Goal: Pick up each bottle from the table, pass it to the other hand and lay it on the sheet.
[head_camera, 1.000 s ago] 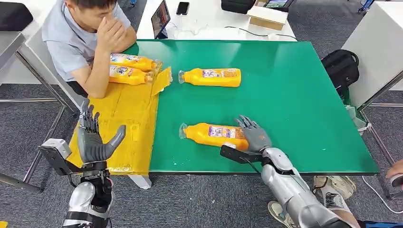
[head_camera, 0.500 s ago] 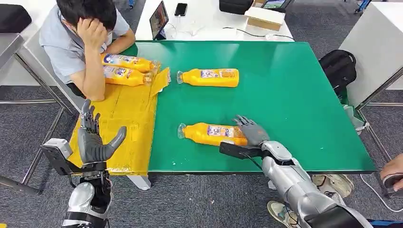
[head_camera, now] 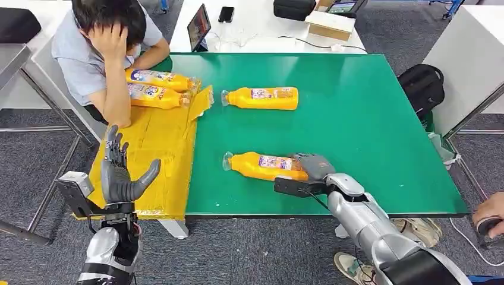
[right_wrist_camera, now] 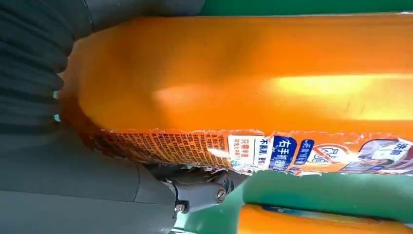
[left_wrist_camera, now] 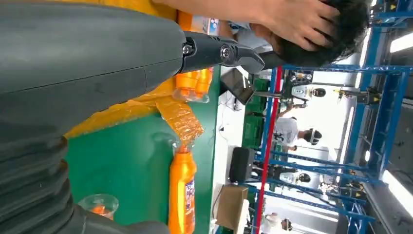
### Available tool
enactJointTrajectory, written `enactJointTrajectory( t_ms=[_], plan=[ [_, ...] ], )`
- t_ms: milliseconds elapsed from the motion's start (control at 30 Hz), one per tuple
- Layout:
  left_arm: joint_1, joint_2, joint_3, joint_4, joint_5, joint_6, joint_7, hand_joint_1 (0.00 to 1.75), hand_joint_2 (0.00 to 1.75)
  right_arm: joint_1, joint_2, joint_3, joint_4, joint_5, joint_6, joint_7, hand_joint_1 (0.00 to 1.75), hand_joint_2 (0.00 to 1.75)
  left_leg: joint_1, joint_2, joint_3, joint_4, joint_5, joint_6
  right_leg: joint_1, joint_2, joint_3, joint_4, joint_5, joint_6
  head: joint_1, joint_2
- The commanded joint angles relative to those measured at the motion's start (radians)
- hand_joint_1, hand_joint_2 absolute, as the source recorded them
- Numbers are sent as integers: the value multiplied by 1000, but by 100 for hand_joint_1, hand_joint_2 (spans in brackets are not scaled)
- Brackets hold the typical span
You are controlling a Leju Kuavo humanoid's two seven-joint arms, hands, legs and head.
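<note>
Two bottles (head_camera: 156, 88) on the sheet (head_camera: 156, 155); two bottles (head_camera: 261, 98) right of it.

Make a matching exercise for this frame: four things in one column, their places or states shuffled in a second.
1. left hand
2. right hand
3. far bottle
4. two bottles

a. lying on the yellow sheet
b. lying alone on the green table
c. raised, fingers spread, holding nothing
d. closing on the near bottle

Pairs: 1-c, 2-d, 3-b, 4-a
</note>
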Motion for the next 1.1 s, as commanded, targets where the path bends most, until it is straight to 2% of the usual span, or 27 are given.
enactJointTrajectory(
  t_ms=[33, 233, 300, 400, 433, 467, 500, 533, 633, 667, 700, 767, 833, 867, 933, 1000, 1100],
  plan=[
    [-42, 26, 2, 75, 6, -5, 5, 0, 175, 12, 10, 64, 127, -10, 83, 30, 175, 175, 1, -2, 3, -2, 0, -1, 1, -3, 4, -2, -1, -2, 0, 0],
    [-47, 26, 0, 78, 12, -11, 3, 0, 175, 36, 11, 53, 120, -44, 66, 4, 175, 175, 2, -4, 4, -3, 0, -2, 2, -6, 6, -3, -1, -3, 0, 0],
    [-37, 24, -1, 56, 18, -15, -2, 0, 175, 54, 18, 21, 97, -88, 21, -40, 175, 175, 2, -4, 5, -3, 0, -2, 2, -6, 6, -3, -1, -2, 0, 0],
    [-4, 19, -16, 8, 32, -25, 13, 0, 175, 115, 58, -103, -9, -237, -64, -146, 173, 175, 2, -2, 5, -2, 0, -1, 2, -3, 6, -3, -1, -2, 0, 0],
    [10, 16, -30, 5, 31, -20, 46, 0, 175, 143, 80, -156, -72, -294, -97, -173, 175, 175, 2, -2, 6, -3, -1, -2, 3, -4, 7, -4, -1, -3, 0, 0],
    [21, 11, -48, 10, 16, -4, 81, 0, 175, 177, 94, -193, -149, -334, -125, -186, 155, 175, 2, 0, 5, -2, -1, -2, 2, -1, 6, -3, -1, -2, 0, 0],
    [35, -1, -70, 24, 11, 7, 97, 0, 175, 224, 110, -223, -265, -371, -150, -203, 157, 175, 1, 1, 3, -1, -1, -1, 2, 0, 4, -2, -1, -2, 1, 0],
    [45, -17, -82, 37, 21, 21, 101, 0, 175, 267, 132, -259, -372, -418, -179, -227, 175, 175, 1, 1, 5, -2, -1, -2, 2, -1, 5, -2, -1, -3, 0, 0],
    [67, -58, -106, 46, 112, 61, 46, 0, 175, 377, 206, -313, -680, -552, -241, -268, 175, 175, 0, 1, 0, -1, -2, -2, 1, 0, 1, 0, -1, -2, 0, 0],
    [72, -73, -107, 42, 138, 75, 31, 0, 175, 403, 238, -335, -758, -607, -296, -329, 175, 175, 0, 0, 0, 0, -3, -2, 1, -1, 0, 1, -3, -2, 0, 0],
    [73, -86, -140, 62, 89, 127, 10, 0, 175, 452, 246, -292, -897, -611, -405, -341, 175, 175, 0, -2, -4, 0, -2, -2, 1, -1, -3, 2, -2, -2, 0, 0],
    [67, -83, -175, 90, 55, 156, 0, 0, 175, 470, 235, -254, -941, -567, -444, -341, 175, 175, 1, -5, -8, 0, -2, -2, 1, -3, -6, 2, -3, -1, 0, 0],
    [88, -87, -208, 128, 73, 119, 20, 0, 175, 497, 194, -141, -1031, -554, -574, -341, 175, 175, 0, -6, -9, 0, -2, -1, 0, -5, -6, 1, -3, -1, 0, 0],
    [96, -87, -216, 134, 69, 113, 11, 0, 175, 500, 196, -128, -1031, -550, -581, -341, 175, 175, 0, -8, -7, 0, -3, -1, 0, -6, -4, 1, -5, -1, 0, 0],
    [116, -72, -235, 133, 10, 128, -41, 0, 175, 496, 209, -121, -992, -600, -505, -341, 175, 175, 0, -5, -5, -1, -4, -1, 0, -4, -2, 0, -5, -2, 0, 0],
    [134, -54, -240, 93, -8, 103, -69, 0, 175, 471, 216, -133, -924, -643, -431, -329, 175, 175, 0, -3, -11, -1, -2, -1, 0, -1, -8, -1, -2, -1, 0, 0],
    [139, -51, -237, 73, -9, 94, -62, 0, 175, 457, 217, -141, -898, -652, -421, -341, 175, 175, 0, -2, -8, -1, -4, -2, -1, -2, -7, -1, -3, -2, 0, 0]
  ],
)
